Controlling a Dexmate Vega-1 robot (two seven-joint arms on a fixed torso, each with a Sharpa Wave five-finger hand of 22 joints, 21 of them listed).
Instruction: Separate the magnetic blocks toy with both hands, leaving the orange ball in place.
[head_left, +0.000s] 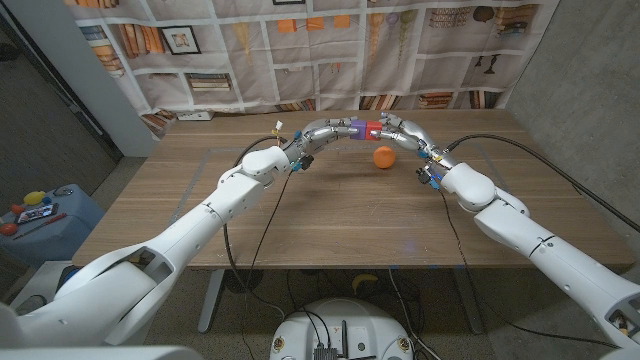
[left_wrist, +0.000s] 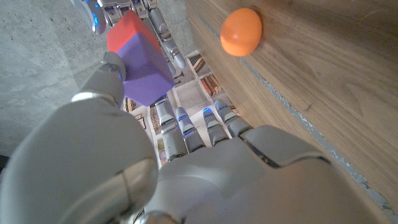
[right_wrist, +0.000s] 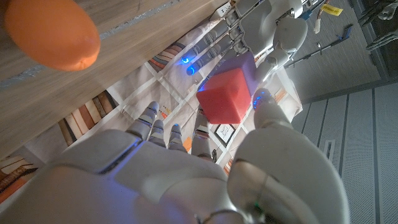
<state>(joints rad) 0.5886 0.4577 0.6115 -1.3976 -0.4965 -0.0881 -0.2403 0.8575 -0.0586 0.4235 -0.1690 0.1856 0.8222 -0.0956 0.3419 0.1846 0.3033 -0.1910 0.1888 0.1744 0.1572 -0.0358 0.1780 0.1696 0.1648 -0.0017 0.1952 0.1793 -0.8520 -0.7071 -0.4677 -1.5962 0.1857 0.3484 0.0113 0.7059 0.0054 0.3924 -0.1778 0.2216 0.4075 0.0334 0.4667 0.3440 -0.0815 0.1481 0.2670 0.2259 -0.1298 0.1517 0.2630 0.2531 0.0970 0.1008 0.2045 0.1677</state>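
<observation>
Above the far middle of the wooden table (head_left: 300, 230), both robot hands meet. The left hand (head_left: 322, 133) closes its fingers (left_wrist: 163, 118) on the purple block (head_left: 354, 127); the right hand (head_left: 398, 129) grips the red block (head_left: 373, 128). The blocks touch. The orange ball (head_left: 384, 156) lies on the table just nearer. No writing is readable.

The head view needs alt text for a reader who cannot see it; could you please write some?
The left hand and right hand together hold a joined purple block and red block above a wooden table. An orange ball lies on the table below them.
</observation>
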